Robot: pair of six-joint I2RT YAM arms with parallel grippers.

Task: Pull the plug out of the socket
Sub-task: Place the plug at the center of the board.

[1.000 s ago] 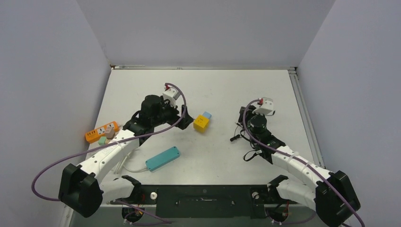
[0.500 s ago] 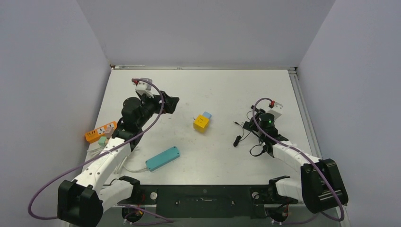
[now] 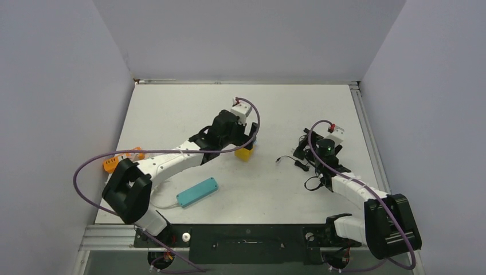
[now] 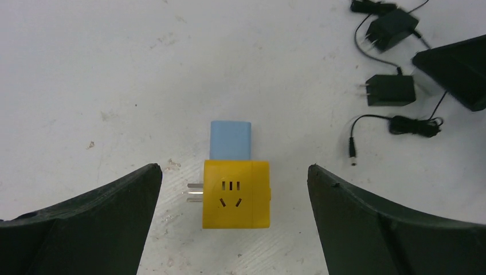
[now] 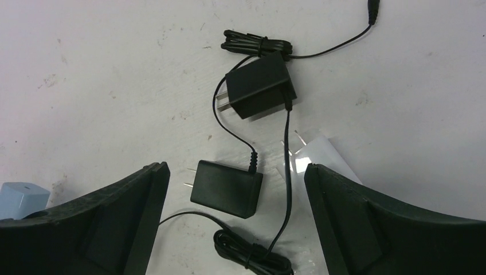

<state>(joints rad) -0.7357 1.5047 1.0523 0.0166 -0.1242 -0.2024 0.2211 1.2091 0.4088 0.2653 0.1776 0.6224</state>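
Observation:
A yellow cube socket (image 4: 236,193) lies on the white table with a light blue plug (image 4: 231,139) pushed into its far side. Its own metal prongs stick out to the left. My left gripper (image 4: 234,169) hovers over it, open, one finger on each side and touching nothing. From above, the left gripper (image 3: 243,140) covers most of the blue plug, and the yellow socket (image 3: 244,153) shows just below it. My right gripper (image 5: 236,167) is open over two black adapters (image 5: 226,189), holding nothing.
Two black adapters with coiled cords (image 3: 299,163) lie right of the socket. A teal power strip (image 3: 197,191) with a white cord sits near the front, an orange power strip (image 3: 117,162) at the left edge. A white adapter (image 5: 312,157) lies under the right gripper.
My left arm swung right from the back left and now hangs over the yellow socket. My right gripper opened, and the black adapters and their cords lie loose beneath it.

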